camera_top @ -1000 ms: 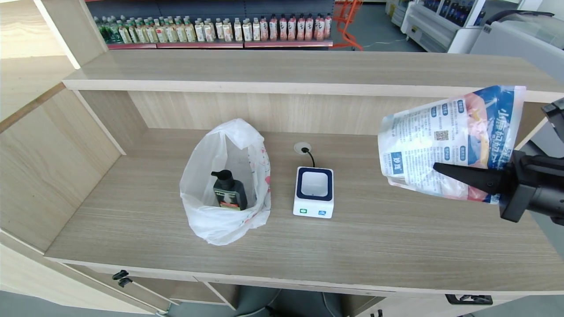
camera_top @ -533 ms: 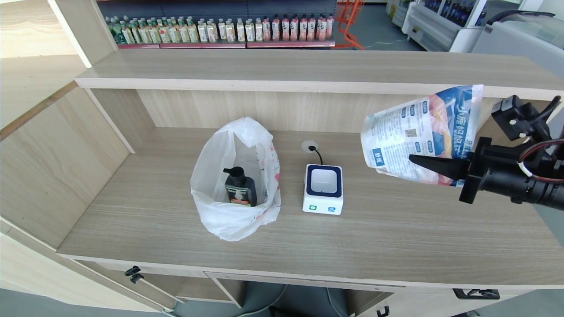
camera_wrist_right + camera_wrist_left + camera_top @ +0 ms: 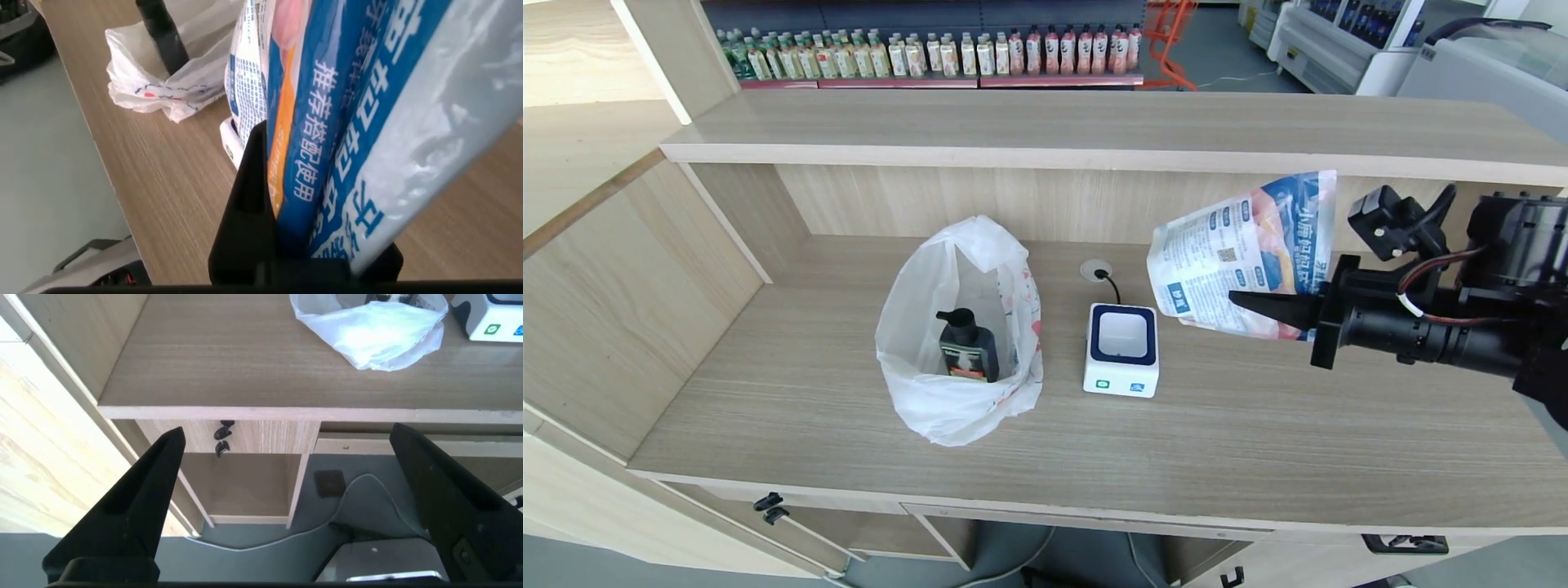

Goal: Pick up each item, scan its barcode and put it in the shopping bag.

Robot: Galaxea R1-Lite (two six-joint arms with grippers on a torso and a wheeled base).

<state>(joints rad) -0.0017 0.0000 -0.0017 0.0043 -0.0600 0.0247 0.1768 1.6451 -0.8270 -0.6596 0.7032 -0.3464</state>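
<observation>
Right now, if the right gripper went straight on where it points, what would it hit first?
Probably the shopping bag: the right gripper, shut on the pouch, looks high enough to clear the scanner, but depth is unclear.

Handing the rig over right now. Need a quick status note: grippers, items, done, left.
Right gripper: shut on the printed pouch, held in the air right of the scanner, above the counter.
Left gripper: open, empty, low by the counter's front edge.
Done: black pump bottle stands in the shopping bag, left of the scanner.
Left: scan the pouch, then bag it.
</observation>
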